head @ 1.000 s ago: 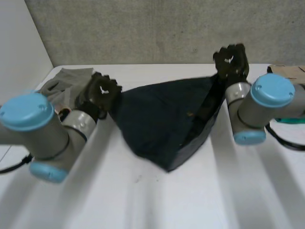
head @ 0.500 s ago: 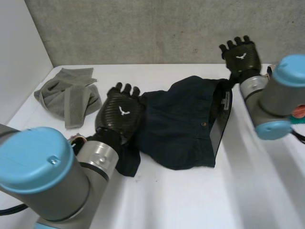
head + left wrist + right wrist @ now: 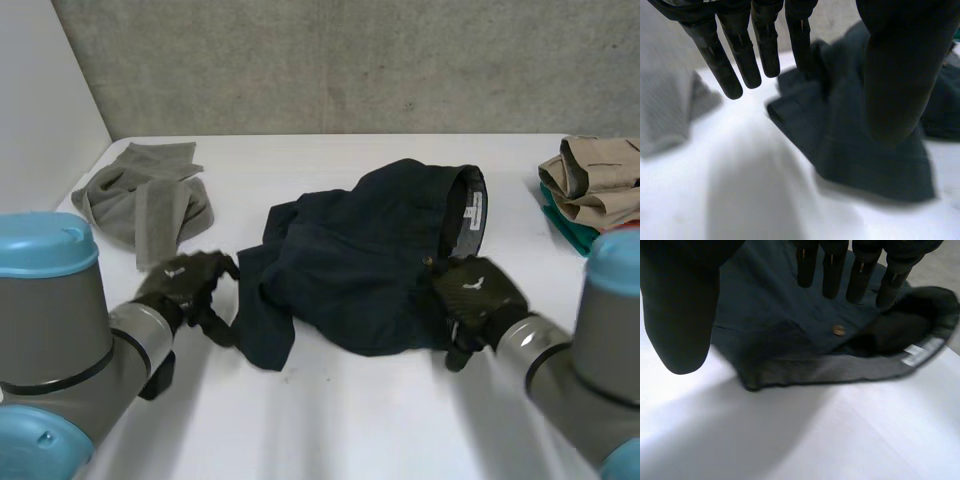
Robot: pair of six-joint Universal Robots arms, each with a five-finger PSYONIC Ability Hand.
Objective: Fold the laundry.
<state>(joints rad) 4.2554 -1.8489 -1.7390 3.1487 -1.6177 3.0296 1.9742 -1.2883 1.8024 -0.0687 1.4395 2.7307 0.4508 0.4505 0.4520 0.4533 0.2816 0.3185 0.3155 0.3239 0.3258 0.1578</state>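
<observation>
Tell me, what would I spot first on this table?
A crumpled dark blue garment lies in the middle, its waistband gaping open. The left hand and right hand, black with fingers straight, sit at its near edge, one each side. A grey towel is heaped far left; folded tan and green clothes sit far right.

left hand low, fingers straight and spread, right hand low, fingers straight, thumb apart
</observation>
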